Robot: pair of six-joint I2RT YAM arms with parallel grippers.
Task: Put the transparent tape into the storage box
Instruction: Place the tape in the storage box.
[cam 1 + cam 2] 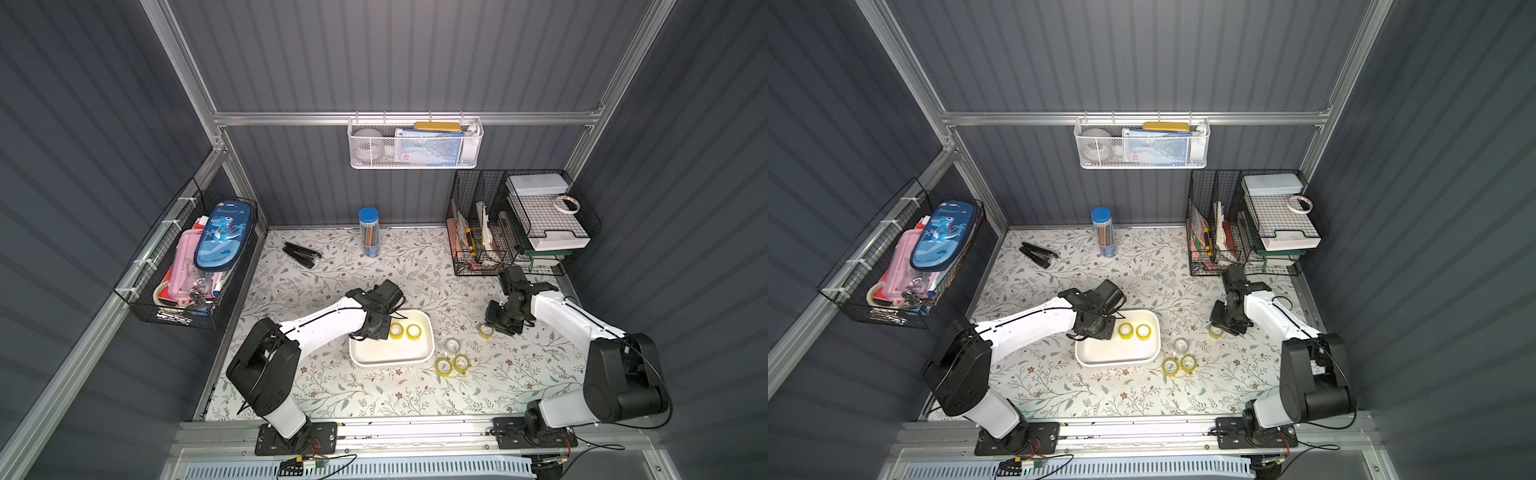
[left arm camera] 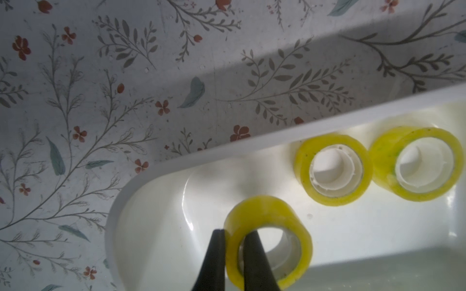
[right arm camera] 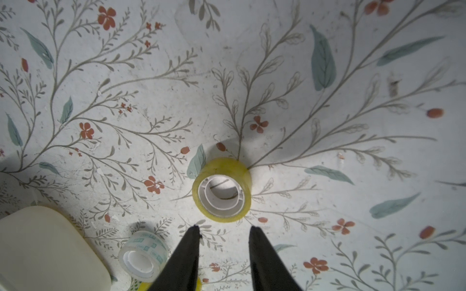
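Left wrist view: left end effector (image 2: pixel 234 231) clamped on the wall of a yellow-tinted transparent tape roll (image 2: pixel 267 219), over the far-left corner of the shallow white plastic storage box (image 2: pixel 176 161) (two rolls (image 2: pixel 330 173) inside). Release near that rim could roll it out. Right end effector (image 3: pixel 224 228) half-open, empty.

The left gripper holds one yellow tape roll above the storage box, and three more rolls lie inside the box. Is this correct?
Not quite: only two rolls lie inside the storage box, the nearer roll and the farther roll, side by side, as the left wrist view shows. The left gripper does hold one yellow tape roll above the box.
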